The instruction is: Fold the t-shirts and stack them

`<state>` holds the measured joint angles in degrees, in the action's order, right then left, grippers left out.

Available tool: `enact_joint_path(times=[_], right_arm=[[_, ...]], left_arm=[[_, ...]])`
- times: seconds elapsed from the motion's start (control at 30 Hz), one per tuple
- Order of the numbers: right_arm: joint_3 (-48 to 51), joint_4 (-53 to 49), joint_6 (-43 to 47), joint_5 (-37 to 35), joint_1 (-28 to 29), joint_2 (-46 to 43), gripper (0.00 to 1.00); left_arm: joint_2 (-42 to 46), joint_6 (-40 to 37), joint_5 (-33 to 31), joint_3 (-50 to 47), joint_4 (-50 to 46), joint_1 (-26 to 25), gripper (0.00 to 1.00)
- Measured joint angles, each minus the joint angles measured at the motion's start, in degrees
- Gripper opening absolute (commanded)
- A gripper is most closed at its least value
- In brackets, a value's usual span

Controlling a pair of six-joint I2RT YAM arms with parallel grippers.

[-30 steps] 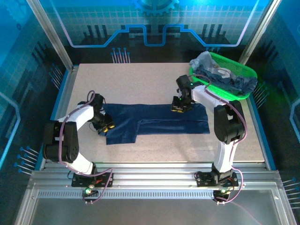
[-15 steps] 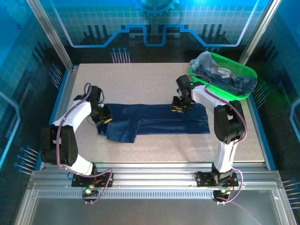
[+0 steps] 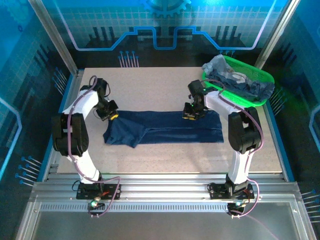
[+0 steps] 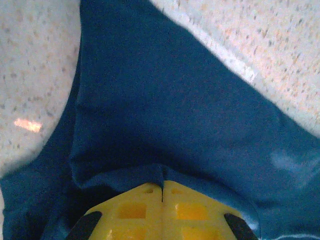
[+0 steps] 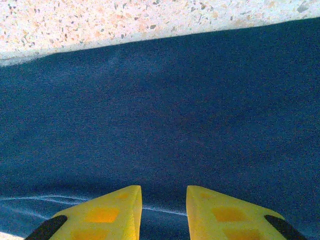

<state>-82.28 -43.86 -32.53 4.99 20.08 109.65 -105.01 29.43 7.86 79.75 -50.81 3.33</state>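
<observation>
since the left gripper (image 3: 111,114) is clamped on the left end of the navy t-shirt (image 3: 170,129) spread across the bench (image 3: 150,85), it should draw that end over slowly while the right gripper (image 3: 191,114), jaws apart in from the far edge, pins the cloth.

A t-shirt (image 3: 165,127) lay stretched left to right across the middle of the counter (image 3: 150,85). The left fingers (image 3: 113,116) sat at its far left corner, with a fold of the cloth at their tips. The right fingers (image 3: 190,116) were over the cloth, in from its far edge, right of the middle. A basket (image 3: 260,75) stood at the counter's far right corner, behind and to the right of the t-shirt. More t-shirts (image 3: 235,82) lay heaped in the basket.
</observation>
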Motion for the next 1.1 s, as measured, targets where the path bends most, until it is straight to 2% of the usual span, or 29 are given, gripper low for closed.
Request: enact_joint_path(times=[0.33,0.37,0.43,0.47,0.6,0.7,0.8,0.9,0.97,1.1], right_arm=[[-0.02,0.0,0.0,0.0,0.0,0.0,0.31],[-0.02,0.0,0.0,0.0,0.0,0.0,0.31],[0.0,-0.02,0.0,-0.02,0.0,0.0,0.31],[0.0,-0.02,0.0,-0.04,0.0,0.0,0.31],[0.0,-0.04,0.0,-0.52,0.0,0.0,0.31],[0.0,-0.04,0.0,-1.14,-0.28,0.0,0.31],[0.04,-0.04,0.0,-1.55,-1.05,0.0,0.31],[0.02,-0.02,0.02,-1.75,-1.51,0.15,0.31],[-0.31,-0.13,0.02,-1.79,-1.49,0.87,0.31],[-1.25,-0.22,0.02,-3.13,-1.79,2.64,0.31]], left_arm=[[-9.16,-2.51,-0.79,9.86,-1.31,1.14,0.02],[-9.88,-2.62,-0.87,10.16,-1.4,1.16,0.06],[-11.78,-3.13,-1.51,10.93,-1.99,1.18,0.28],[-12.33,-3.19,-2.08,11.04,-2.08,1.16,0.32],[-12.33,-3.43,-7.34,10.95,-3.78,0.92,0.38],[-8.66,-2.34,-10.95,9.42,-4.24,-0.28,0.39],[-2.69,0.79,-10.75,7.91,-4.57,-3.98,0.38],[0.0,5.4,-7.85,6.95,-2.47,-9.33,0.37],[-1.18,8.74,-5.49,6.78,-0.35,-12.96,0.37],[-9.03,14.84,-1.92,8.68,3.3,-19.56,0.37]])
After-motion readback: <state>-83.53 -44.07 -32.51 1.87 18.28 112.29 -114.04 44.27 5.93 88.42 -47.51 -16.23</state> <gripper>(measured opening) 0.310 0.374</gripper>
